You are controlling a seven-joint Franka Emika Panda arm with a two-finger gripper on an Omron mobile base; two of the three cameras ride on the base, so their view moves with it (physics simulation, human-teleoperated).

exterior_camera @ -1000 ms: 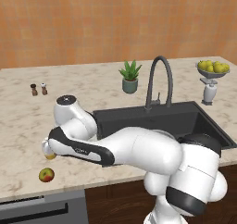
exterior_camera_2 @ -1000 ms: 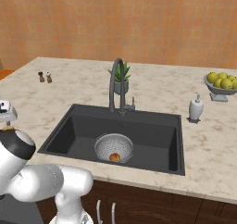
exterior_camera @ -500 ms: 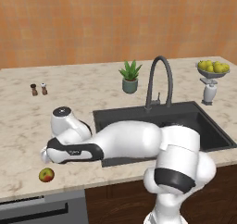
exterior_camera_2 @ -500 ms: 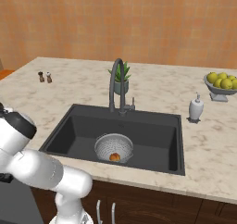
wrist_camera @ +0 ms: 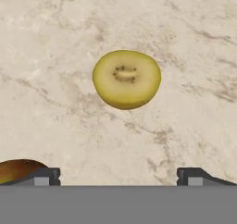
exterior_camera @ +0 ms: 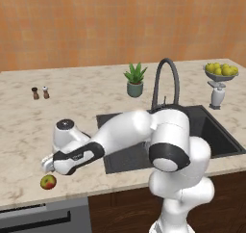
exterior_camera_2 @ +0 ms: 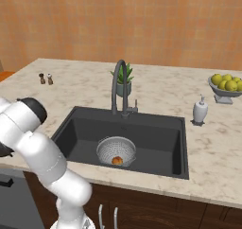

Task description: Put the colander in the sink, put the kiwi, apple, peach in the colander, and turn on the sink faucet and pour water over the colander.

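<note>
Reaching low across the counter (exterior_camera: 96, 102) in the left base view, the arm bends down toward the lower left of the frame. Its hand hangs just above the apple (exterior_camera: 47, 181), which lies near the counter's front edge, lower left. Faucet (exterior_camera: 163, 83) arches up at centre right behind the sink (exterior_camera: 216, 135), much of the basin hidden by the arm. Potted plant (exterior_camera: 135, 80) stands left of the faucet. Salt and pepper shakers (exterior_camera: 40, 92) sit at the left, fruit bowl (exterior_camera: 221, 71) and soap bottle (exterior_camera: 217, 96) at the upper right.

Right base view: arm at the far left edge. Sink fills the centre; colander (exterior_camera_2: 116, 151) rests on its floor, with the peach (exterior_camera_2: 117, 161) inside at the near side. Faucet rises at the basin's back rim, plant just behind it. Soap bottle right of the sink, fruit bowl at the far right edge.

Hand view: gripper (wrist_camera: 118, 177) looks straight down on marble, fingertips (wrist_camera: 46, 176) wide apart at the bottom corners, nothing between them. Kiwi (wrist_camera: 126, 79) lies on the counter at upper centre, clear of both tips. Apple peeks in at the lower left, beside the left tip; contact cannot be told.
</note>
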